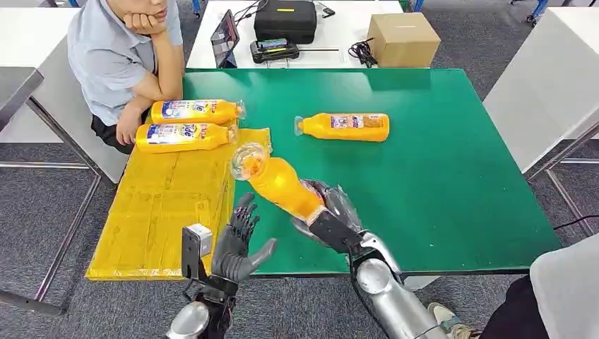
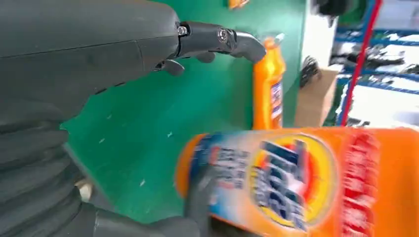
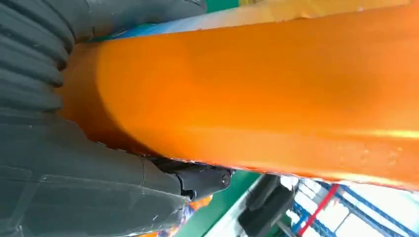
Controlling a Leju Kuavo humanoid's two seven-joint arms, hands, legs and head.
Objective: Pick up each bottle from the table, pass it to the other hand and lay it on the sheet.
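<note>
Head view, bottom centre: left hand [image 1: 239, 244] is hovering at the near table edge, fingers spread apart, holding nothing. Left wrist view is showing its fingers [image 2: 217, 40] stretched out over the green table [image 2: 148, 128], apart from the blurred labelled bottle passing just beside the palm.

Right of it, right hand [image 1: 330, 217] is gripping the base end of an orange detergent bottle [image 1: 279, 185], fingers wrapped around the body. The bottle is tilting up and to the left in the frame, clear cap end pointing toward the yellow sheet [image 1: 166, 212], raised off the table, between the two hands. Right wrist view is showing the orange body [image 3: 257, 98] pressed against the palm with a dark finger [image 3: 202, 178] curling under it.

The sheet is lying over the left part of the green table, overhanging the near edge. At its far end two more orange bottles are lying on their sides, one [image 1: 185, 136] just behind which sits the other [image 1: 199, 111], nearly touching.

Centre of the frame, a fourth bottle [image 1: 344, 126] is lying on its side on bare green table, cap end left, well apart from the sheet.

Upper left, a seated person [image 1: 123, 56] is leaning an arm on the table corner. Farther back, a white table is carrying a black case [image 1: 285, 19], a tablet [image 1: 224, 39] and a cardboard box [image 1: 403, 39].
</note>
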